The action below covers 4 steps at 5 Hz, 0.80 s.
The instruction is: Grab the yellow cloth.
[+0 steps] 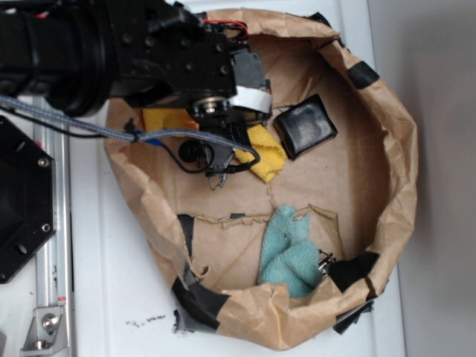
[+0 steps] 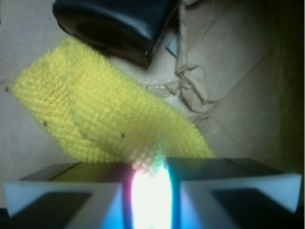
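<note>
Yellow fuzzy terry cloth (image 2: 109, 119) lies on the crumpled brown paper liner (image 1: 349, 186) beside a black square block (image 1: 306, 126). The fingers (image 2: 62, 191) pinch its near end, nearly closed, apparently for lifting.

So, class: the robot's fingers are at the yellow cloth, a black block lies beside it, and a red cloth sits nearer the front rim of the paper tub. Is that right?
One detail is wrong. The other cloth is teal-green, not red, as the exterior view shows. The rest holds: the fingers are at the yellow cloth, with the black block beside it.
</note>
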Each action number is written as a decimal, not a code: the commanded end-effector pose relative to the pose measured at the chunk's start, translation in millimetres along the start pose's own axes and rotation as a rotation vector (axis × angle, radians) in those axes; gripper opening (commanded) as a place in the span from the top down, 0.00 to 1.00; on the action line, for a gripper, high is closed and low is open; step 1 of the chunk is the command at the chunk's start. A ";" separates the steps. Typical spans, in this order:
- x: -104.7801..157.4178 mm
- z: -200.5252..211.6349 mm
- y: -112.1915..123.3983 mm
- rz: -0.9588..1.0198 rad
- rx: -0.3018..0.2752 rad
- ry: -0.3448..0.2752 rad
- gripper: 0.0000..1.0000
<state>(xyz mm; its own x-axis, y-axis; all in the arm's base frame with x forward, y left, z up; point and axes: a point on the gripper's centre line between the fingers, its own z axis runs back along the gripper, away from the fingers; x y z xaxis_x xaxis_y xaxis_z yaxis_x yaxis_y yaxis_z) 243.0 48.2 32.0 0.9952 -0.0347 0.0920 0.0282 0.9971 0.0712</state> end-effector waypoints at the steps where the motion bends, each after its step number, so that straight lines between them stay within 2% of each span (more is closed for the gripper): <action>1: 10.9 40.9 0.5 0.021 0.076 -0.114 1.00; 2: 15.6 91.7 -7.1 0.112 0.019 -0.171 1.00; 3: 16.2 143.7 -33.6 0.161 0.034 -0.154 1.00; 4: 8.4 167.6 -37.1 0.229 -0.022 -0.169 1.00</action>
<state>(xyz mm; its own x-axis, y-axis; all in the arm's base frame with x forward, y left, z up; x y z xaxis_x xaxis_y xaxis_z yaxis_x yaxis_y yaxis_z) 230.1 -2.5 180.8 0.9616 0.1758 0.2110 -0.1870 0.9818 0.0343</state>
